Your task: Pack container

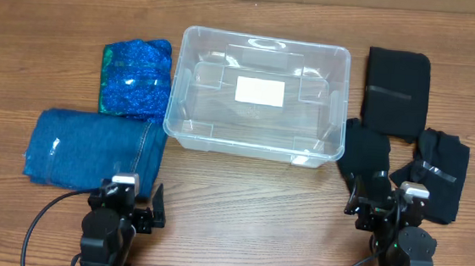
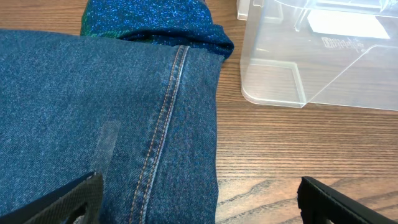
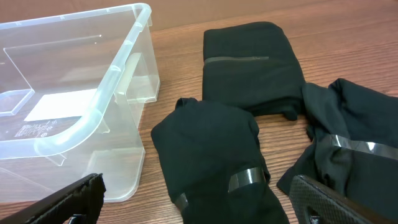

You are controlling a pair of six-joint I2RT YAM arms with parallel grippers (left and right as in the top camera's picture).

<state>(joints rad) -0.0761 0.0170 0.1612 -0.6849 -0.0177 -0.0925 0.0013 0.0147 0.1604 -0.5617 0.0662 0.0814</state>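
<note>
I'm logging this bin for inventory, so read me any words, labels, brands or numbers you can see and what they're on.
White label on the bottom of the container: small print, too blurred to read.
Moulded marks beside it: unreadable.
Nothing else shows text.

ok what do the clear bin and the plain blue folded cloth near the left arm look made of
The container looks like clear glossy plastic: see-through, with light glints. The folded garment looks like denim: matte blue twill, tan seam stitching.
</note>
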